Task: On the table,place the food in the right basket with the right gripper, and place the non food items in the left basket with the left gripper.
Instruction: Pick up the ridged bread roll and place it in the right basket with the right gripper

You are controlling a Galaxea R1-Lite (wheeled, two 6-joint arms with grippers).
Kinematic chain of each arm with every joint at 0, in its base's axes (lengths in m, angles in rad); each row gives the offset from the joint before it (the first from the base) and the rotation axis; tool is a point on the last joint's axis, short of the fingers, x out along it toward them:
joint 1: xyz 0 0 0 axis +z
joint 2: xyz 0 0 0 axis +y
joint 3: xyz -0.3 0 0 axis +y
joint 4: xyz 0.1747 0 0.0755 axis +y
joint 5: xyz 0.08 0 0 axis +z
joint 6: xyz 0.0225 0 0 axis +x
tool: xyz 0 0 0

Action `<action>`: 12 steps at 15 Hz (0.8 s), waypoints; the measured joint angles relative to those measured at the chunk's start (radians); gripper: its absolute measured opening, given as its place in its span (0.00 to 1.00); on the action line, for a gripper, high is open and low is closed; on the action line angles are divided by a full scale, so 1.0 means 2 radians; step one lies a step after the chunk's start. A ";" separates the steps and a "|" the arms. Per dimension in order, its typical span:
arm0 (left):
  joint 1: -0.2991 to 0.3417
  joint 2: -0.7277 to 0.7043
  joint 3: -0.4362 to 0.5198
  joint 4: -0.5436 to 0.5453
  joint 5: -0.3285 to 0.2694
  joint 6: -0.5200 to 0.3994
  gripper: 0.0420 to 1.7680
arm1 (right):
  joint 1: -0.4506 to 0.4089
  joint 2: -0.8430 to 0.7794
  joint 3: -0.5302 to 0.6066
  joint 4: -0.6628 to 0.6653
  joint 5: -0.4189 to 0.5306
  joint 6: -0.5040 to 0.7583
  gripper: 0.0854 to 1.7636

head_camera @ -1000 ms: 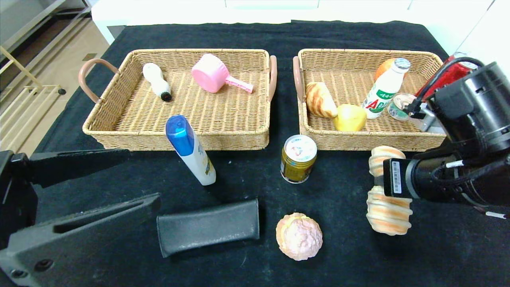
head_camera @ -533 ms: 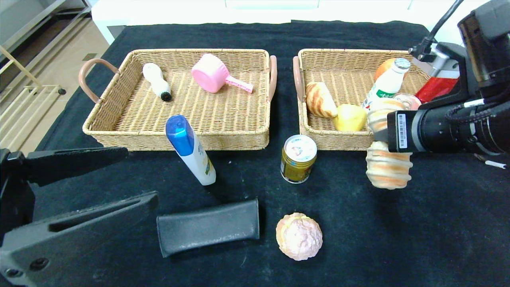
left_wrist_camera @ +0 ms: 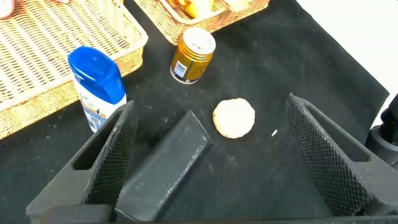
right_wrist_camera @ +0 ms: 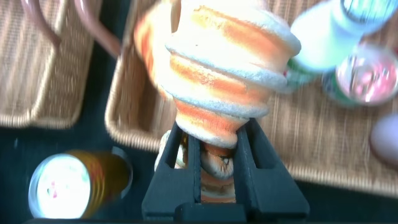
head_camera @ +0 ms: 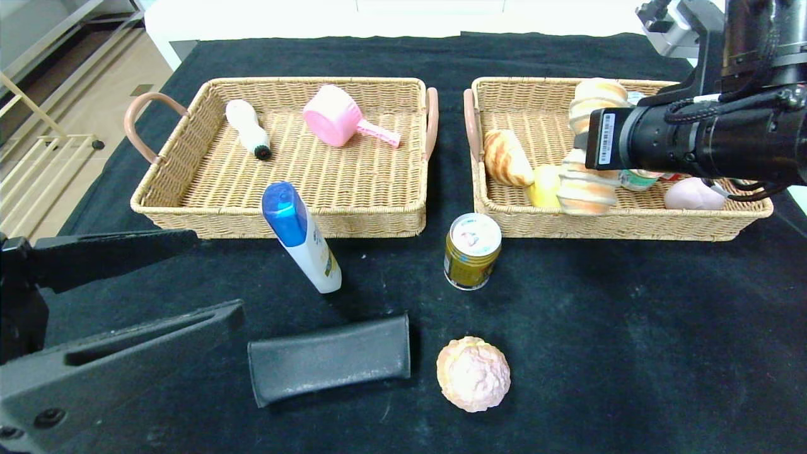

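My right gripper [head_camera: 589,148] is shut on a striped spiral bread roll [head_camera: 583,189] and holds it over the right basket [head_camera: 567,224]; the roll fills the right wrist view [right_wrist_camera: 217,68]. That basket holds a croissant [head_camera: 506,157], a yellow fruit [head_camera: 543,186] and a pink item [head_camera: 692,195]. My left gripper [left_wrist_camera: 211,155] is open, low at the near left, above a black case [head_camera: 328,359] [left_wrist_camera: 163,165]. On the cloth stand a blue-capped bottle [head_camera: 301,236], a gold can [head_camera: 471,251] and a round pastry [head_camera: 473,373]. The left basket [head_camera: 277,217] holds a white brush [head_camera: 248,128] and a pink scoop [head_camera: 337,123].
The black cloth covers the table [head_camera: 662,347]. Basket handles [head_camera: 432,120] face each other in the gap between the baskets. A white surface runs behind the table; floor and railings lie off the left side.
My right gripper has lifted the spiral roll from the cloth at the near right and carried it up and back over the right basket. The left gripper has barely moved.
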 joint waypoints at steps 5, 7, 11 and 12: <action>0.000 0.000 0.001 0.000 0.000 0.000 0.97 | -0.010 0.028 0.002 -0.098 0.000 -0.042 0.18; 0.000 0.001 0.001 0.000 0.000 0.000 0.97 | -0.013 0.036 -0.001 -0.124 0.000 -0.050 0.18; 0.000 0.001 0.002 0.000 0.000 0.000 0.97 | -0.026 0.053 -0.007 -0.165 0.000 -0.054 0.18; 0.000 0.001 0.002 0.000 0.000 0.000 0.97 | -0.031 0.059 -0.007 -0.174 0.001 -0.057 0.18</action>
